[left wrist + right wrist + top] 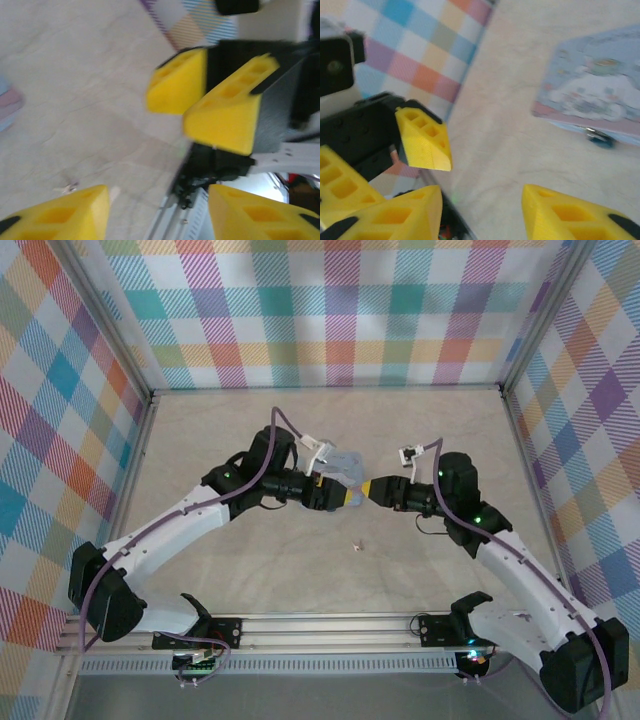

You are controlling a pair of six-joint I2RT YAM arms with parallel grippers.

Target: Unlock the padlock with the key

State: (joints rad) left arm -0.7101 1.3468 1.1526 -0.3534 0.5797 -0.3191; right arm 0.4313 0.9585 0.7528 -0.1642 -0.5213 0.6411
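I'm watching the left gripper [157, 202] and right gripper [482, 202] hovering open and empty beside the pale blue tin [592, 95], so I'm judging the unlocking barely started.

Both arms reach forward from their bases and bend inward at the elbows, so the left gripper [349, 496] and the right gripper [377, 490] face each other tip to tip, nearly meeting. The left gripper's yellow fingers [70, 212] stand parted, gripping nothing. Opposite it, the right gripper's fingers [570, 215] are likewise spread and unloaded.
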